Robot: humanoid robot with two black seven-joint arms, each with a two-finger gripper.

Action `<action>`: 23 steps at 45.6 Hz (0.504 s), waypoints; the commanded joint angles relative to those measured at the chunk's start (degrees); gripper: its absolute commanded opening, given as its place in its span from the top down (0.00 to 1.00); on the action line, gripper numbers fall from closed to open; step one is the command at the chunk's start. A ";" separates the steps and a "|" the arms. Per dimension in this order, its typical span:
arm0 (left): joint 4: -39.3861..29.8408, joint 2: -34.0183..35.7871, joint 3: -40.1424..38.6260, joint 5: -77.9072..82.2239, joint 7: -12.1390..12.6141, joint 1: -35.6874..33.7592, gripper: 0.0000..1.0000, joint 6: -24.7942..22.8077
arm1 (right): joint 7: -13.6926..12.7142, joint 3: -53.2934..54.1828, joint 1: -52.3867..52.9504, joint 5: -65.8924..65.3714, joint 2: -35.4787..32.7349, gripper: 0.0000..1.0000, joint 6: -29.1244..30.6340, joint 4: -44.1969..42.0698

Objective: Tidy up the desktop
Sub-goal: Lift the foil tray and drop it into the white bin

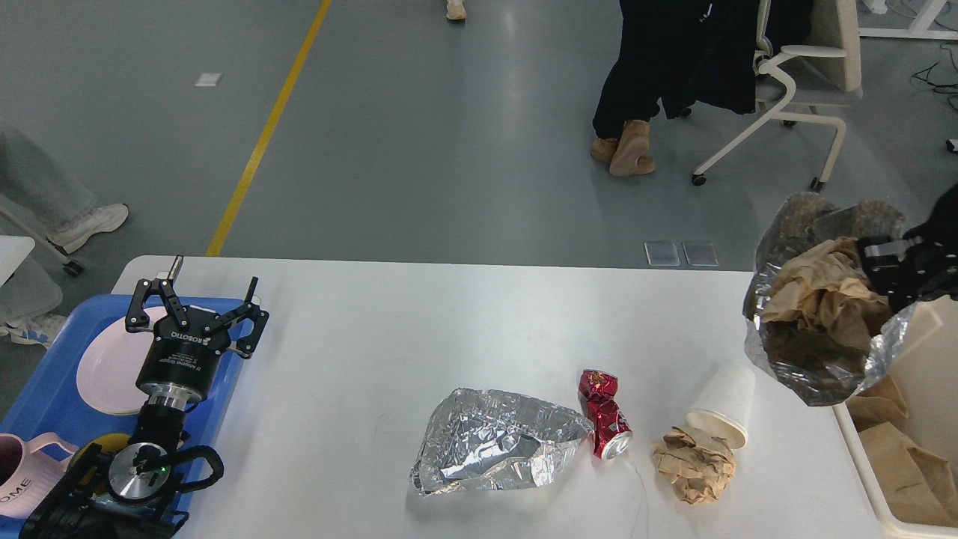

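Note:
The white desktop (389, 337) fills the lower view. On it lie a crumpled foil bag (494, 442), a crushed red can (603, 413), a tipped white paper cup (724, 404) and a crumpled brown paper ball (692, 466). My right gripper (891, 271) at the right edge is shut on a foil bag stuffed with brown paper (819, 299) and holds it in the air above the table's right end, next to the cream bin. My left gripper (196, 299) is open and empty above the blue tray.
A blue tray (45, 397) at the left holds a pink plate (105, 367) and a pink mug (22, 479). A cream bin (917, 449) with brown paper stands at the right. A person's legs (636, 82) and an office chair (793, 82) stand beyond the table.

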 commanded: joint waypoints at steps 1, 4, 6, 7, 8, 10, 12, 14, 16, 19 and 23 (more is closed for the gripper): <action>0.00 0.00 0.08 0.00 0.00 0.09 0.04 0.00 | -1.24 -4.30 -6.64 -0.26 -8.41 1.00 -3.97 -5.40; 0.00 0.00 0.08 0.00 0.00 0.00 0.04 0.00 | -2.38 -4.31 -12.00 -0.35 -13.16 1.00 -4.59 -10.40; 0.00 0.00 0.08 0.00 0.00 0.09 0.04 0.00 | -3.44 -3.87 -16.39 -0.26 -15.88 1.00 -4.94 -14.18; 0.00 0.00 0.08 0.00 0.00 0.00 0.04 0.00 | -3.79 -3.43 -18.58 -0.09 -17.03 1.00 -5.03 -16.29; 0.00 0.00 0.08 0.00 0.00 0.00 0.04 0.00 | -4.14 -2.90 -20.78 0.09 -18.08 1.00 -5.03 -18.57; 0.00 0.00 0.08 0.00 0.00 0.09 0.04 0.00 | -4.50 -1.24 -25.70 0.26 -20.02 1.00 -5.12 -22.79; 0.00 0.00 0.08 0.00 0.00 0.09 0.04 0.00 | -4.50 1.31 -31.15 0.61 -21.69 1.00 -5.20 -26.92; 0.00 0.00 0.08 0.00 0.00 0.00 0.04 0.00 | -4.50 3.94 -36.69 0.70 -23.45 1.00 -5.29 -31.14; 0.00 0.00 0.00 0.00 0.00 0.00 0.04 0.00 | -4.50 6.93 -42.05 0.70 -25.12 1.00 -5.29 -35.10; 0.00 0.00 0.08 0.00 0.00 0.09 0.04 0.00 | -4.50 12.73 -49.87 0.70 -26.88 1.00 -5.82 -40.29; 0.00 0.00 0.08 0.00 0.00 0.00 0.04 0.00 | -4.58 19.76 -59.80 0.70 -27.67 1.00 -8.80 -45.12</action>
